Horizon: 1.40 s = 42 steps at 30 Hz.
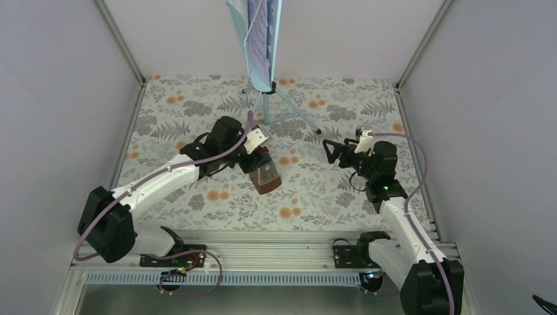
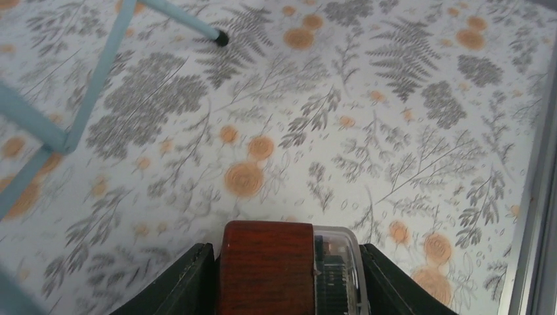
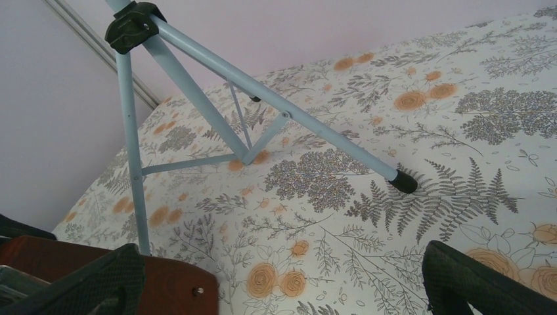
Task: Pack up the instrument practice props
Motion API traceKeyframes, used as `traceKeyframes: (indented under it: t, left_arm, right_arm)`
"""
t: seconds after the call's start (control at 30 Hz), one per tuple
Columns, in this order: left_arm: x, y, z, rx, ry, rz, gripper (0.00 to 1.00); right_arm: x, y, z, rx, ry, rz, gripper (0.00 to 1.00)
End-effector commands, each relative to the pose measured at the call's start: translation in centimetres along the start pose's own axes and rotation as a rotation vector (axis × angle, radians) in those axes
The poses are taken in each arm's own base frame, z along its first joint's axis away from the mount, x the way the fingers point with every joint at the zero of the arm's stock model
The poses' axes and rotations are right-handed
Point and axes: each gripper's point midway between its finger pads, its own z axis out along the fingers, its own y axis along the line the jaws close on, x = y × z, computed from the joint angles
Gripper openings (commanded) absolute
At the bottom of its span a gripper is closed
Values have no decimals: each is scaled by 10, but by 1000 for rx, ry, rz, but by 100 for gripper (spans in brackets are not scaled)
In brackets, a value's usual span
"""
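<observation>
Our left tool (image 2: pixel 285 266) is clamped on the metronome (image 1: pixel 266 174), which is tilted over the middle of the table (image 1: pixel 190 108). To its right, our right tool (image 1: pixel 334 152) is spread apart, empty. The stand (image 1: pixel 267 105), holding pages (image 1: pixel 259 31), is at the far middle.

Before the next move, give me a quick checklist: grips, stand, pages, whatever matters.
1. Left gripper holding the metronome: ok, a finger against each side.
2. Right gripper free: ok, open with nothing between its fingers.
3. Stand upright: ok, on its tripod at the far end.
4. Pages on the stand: ok.
5. Right gripper clear of the stand leg: ok, the leg tip lies ahead of the fingers, untouched.
6. Case to pack into: not ok, none shows in any view.
</observation>
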Motion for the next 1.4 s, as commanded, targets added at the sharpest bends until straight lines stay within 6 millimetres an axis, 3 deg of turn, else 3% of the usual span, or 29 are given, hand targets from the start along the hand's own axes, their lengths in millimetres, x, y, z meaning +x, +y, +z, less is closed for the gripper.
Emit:
traceKeyframes:
  t: [0.0, 0.23, 0.33, 0.5, 0.67, 0.83, 1.07, 1.23, 1.37]
  left_arm:
    - [-11, 15, -40, -155, -17, 8, 18]
    - [-27, 50, -132, -383, -113, -58, 14]
    - [-18, 71, -158, -520, -94, -98, 13]
    - [1, 130, -190, -769, -64, -182, 11]
    - [-1, 170, -192, -743, -103, -228, 11]
    - [-12, 187, -185, -663, -128, -196, 11]
    - [9, 216, -167, -663, -72, -185, 11]
    - [15, 223, -155, -629, -67, -192, 12]
    - [22, 226, -157, -646, -75, -215, 23]
  right_arm:
    - [-3, -3, -4, 21, -19, -23, 100]
    - [-5, -3, -6, 21, -32, -22, 100]
    - [-4, -1, -6, 10, -33, -18, 100]
    - [0, 1, -8, -9, -38, -7, 100]
    - [2, 4, -8, -31, -36, 7, 100]
    - [8, 5, -7, -50, -33, 25, 100]
    - [15, 5, -7, -61, -28, 39, 100]
    - [15, 6, -7, -65, -24, 37, 100]
    - [18, 4, -7, -60, -17, 42, 100]
